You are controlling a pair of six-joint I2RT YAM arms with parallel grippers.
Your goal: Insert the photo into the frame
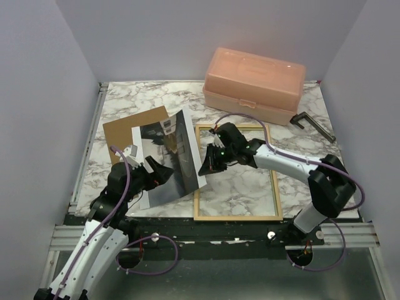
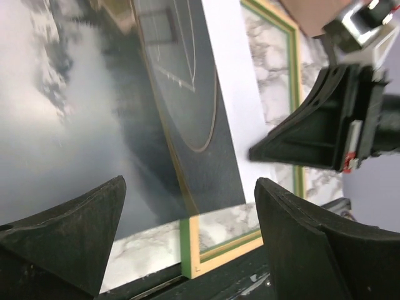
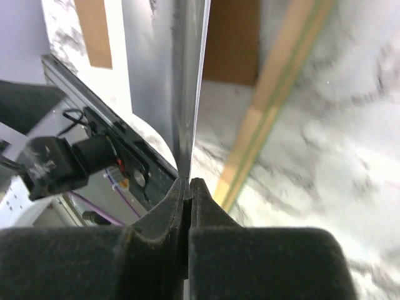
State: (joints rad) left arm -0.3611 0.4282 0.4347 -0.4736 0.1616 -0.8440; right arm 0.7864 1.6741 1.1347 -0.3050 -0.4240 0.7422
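The right hand (image 3: 189, 182) pinches the photo (image 1: 170, 164) edge (plain only in its wrist view); left hand (image 2: 190, 184) gapes, empty.

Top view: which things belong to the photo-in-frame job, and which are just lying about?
Job: photo, pinched at its edge by the right gripper; frame; left gripper, open.
Lying about: brown backing panel; peach box; dark L-shaped bar.

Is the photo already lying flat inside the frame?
No, the photo stands tilted over the frame's left rail, pinched by the right arm's fingers.
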